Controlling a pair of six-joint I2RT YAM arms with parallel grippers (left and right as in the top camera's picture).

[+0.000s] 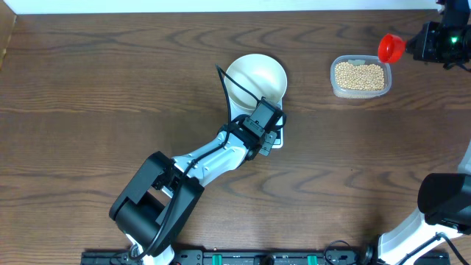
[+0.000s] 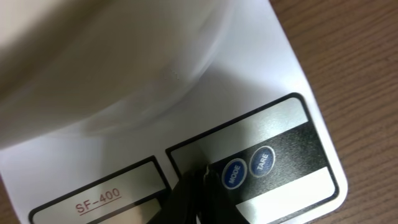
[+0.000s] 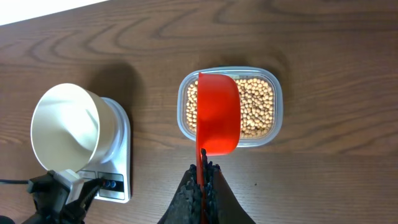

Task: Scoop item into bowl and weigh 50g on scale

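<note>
The white bowl point(image 1: 257, 73) stands on the white scale point(image 1: 277, 142), and nothing shows inside it. My left gripper point(image 1: 268, 134) is shut, its tips point(image 2: 196, 186) resting on the scale's point(image 2: 267, 68) dark panel just left of the blue MODE button point(image 2: 234, 173). At the far right my right gripper point(image 1: 411, 46) is shut on the handle of a red scoop point(image 3: 217, 115). The scoop hovers over the tan beans point(image 3: 258, 106) in a clear tub point(image 3: 277, 121). No beans show in the scoop.
The clear tub point(image 1: 333, 87) sits right of the bowl, with bare wooden table between them. The left arm point(image 1: 199, 165) stretches from the near edge up to the scale. A blue TARE button point(image 2: 262, 162) sits beside MODE.
</note>
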